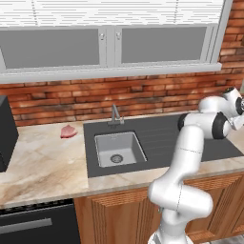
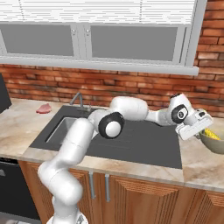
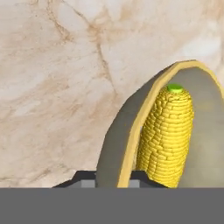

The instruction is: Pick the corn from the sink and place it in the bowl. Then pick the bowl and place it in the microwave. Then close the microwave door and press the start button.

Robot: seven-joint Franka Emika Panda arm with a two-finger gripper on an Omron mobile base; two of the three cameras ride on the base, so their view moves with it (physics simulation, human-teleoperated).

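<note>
The corn [image 3: 168, 135], a short yellow cob with a green tip, lies inside the bowl [image 3: 113, 148] on the marble counter right of the sink [image 1: 118, 148]. In the right base view, the bowl [image 2: 215, 143] holds the corn [image 2: 211, 134] at the far right. My gripper [image 3: 114, 180] straddles the bowl's yellow-green rim, one dark fingertip [image 3: 85, 178] outside the wall and the other inside, both tight against it. The arm stretches right across the dark sink panel to the gripper [image 2: 202, 131]. A black box [image 1: 6, 133] at the far left is cut off; I cannot tell if it is the microwave.
A flat pink lump [image 1: 68, 131] lies on the counter left of the sink. The slim faucet [image 1: 115, 114] stands behind the basin. A brick wall and window run along the back. A black appliance front [image 1: 28, 224] sits under the counter at the left.
</note>
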